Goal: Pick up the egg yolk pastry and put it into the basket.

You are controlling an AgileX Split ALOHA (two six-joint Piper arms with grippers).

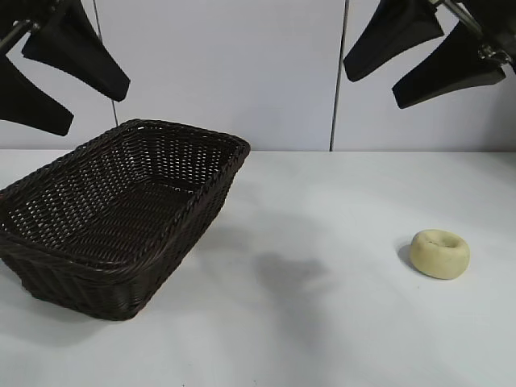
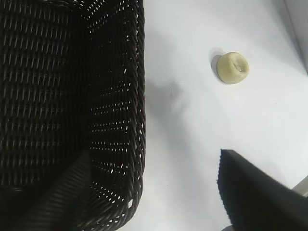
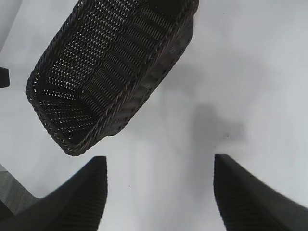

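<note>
The egg yolk pastry (image 1: 440, 253), small, round and pale yellow with a dimple on top, lies on the white table at the right; it also shows in the left wrist view (image 2: 233, 68). The dark brown wicker basket (image 1: 48, 242) stands at the left and holds nothing; it shows in the left wrist view (image 2: 137, 96) and the right wrist view (image 3: 159, 62). My left gripper (image 1: 85, 109) hangs open high above the basket. My right gripper (image 1: 371, 89) hangs open high at the upper right, well above the pastry, which is out of the right wrist view.
The white table (image 1: 306, 306) spreads between the basket and the pastry. A pale wall with a vertical seam (image 1: 339, 97) stands behind the table.
</note>
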